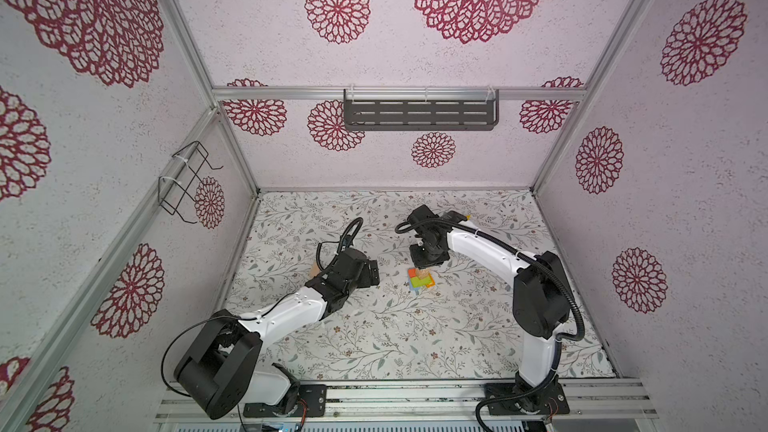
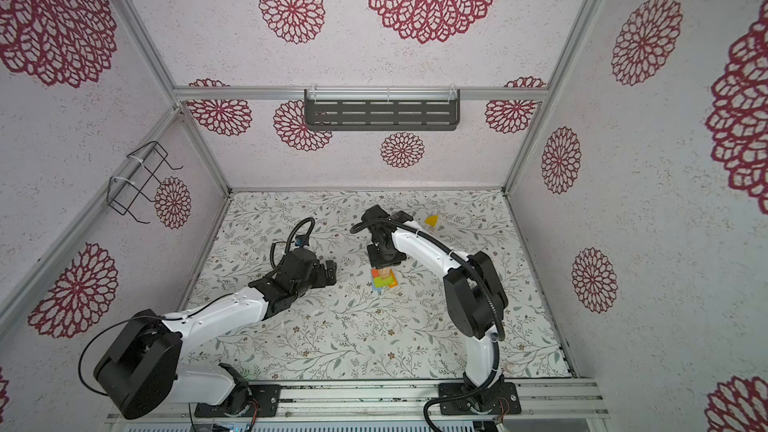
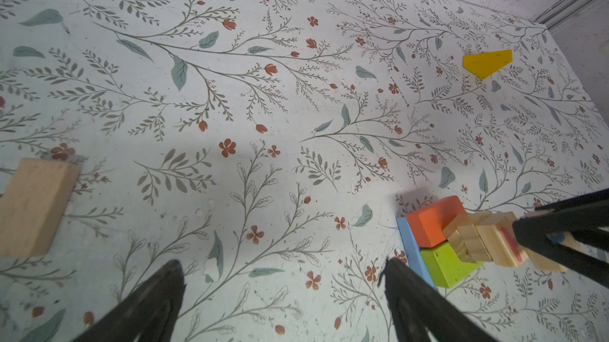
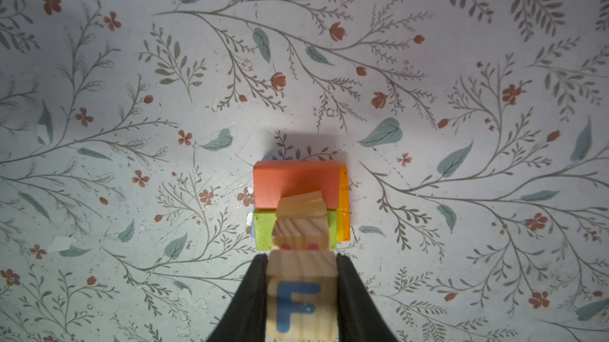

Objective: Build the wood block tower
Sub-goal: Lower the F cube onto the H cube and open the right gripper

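The right claw (image 4: 301, 256) is clamped on the F cube (image 4: 301, 294), directly over the wood block tower (image 1: 423, 282), mid-frame in both top views. Left of it, apart, the left claw (image 3: 283, 266) stands wide open. A yellow wedge (image 2: 432, 220) lies upper right on the counter (image 1: 374, 338), and a tan block (image 3: 33, 207) lies beside the left arm (image 1: 286, 309).

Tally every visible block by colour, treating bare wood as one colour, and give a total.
blue block: 1
red block: 1
orange block: 1
lime-green block: 1
yellow block: 1
bare wood blocks: 4
Total: 9
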`<state>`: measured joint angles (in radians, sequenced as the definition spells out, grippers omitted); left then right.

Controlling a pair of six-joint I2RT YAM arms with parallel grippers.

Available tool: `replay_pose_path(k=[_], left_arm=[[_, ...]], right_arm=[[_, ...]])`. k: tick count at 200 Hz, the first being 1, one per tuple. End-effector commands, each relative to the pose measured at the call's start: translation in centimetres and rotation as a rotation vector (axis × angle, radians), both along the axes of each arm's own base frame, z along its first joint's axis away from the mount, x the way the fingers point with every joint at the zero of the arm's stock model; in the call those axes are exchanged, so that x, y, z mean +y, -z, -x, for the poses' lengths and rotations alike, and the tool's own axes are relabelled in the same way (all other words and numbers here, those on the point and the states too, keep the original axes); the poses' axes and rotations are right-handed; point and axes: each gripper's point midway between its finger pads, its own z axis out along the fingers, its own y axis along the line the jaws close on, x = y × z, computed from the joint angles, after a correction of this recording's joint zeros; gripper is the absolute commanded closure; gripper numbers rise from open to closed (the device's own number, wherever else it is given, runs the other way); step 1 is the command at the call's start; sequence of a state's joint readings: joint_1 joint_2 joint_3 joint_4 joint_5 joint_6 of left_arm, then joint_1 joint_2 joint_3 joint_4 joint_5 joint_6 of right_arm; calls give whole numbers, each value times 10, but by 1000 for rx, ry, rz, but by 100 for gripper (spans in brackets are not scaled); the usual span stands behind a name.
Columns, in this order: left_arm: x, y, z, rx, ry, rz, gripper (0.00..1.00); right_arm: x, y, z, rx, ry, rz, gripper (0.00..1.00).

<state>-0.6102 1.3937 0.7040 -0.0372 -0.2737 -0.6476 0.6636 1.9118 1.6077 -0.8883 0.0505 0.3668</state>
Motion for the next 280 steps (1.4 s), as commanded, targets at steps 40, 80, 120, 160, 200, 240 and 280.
replay_pose_path(k=[40, 80, 120, 160, 200, 240, 280], left_arm=[[1, 0, -4, -8, -15, 18, 3], [0, 1, -4, -7, -15, 18, 3], [1, 1, -4, -6, -15, 17, 3], [0, 3, -3, -3, -14, 18, 3], [-1, 4, -4, 1, -13, 19, 3], [-1, 4, -4, 0, -13, 18, 3], [-1, 4, -4, -1, -9, 20, 3]], right_arm=[[-1, -2, -2, -1, 7, 0, 72], [0, 0, -1, 0, 8, -8, 72], [0, 5, 0, 8, 10, -5, 72], [-2, 8, 1, 14, 7, 6, 72], [-4, 8, 1, 10, 7, 13, 71], [-3, 8, 1, 8, 7, 11, 64], [-2, 7, -1, 0, 8, 8, 48]])
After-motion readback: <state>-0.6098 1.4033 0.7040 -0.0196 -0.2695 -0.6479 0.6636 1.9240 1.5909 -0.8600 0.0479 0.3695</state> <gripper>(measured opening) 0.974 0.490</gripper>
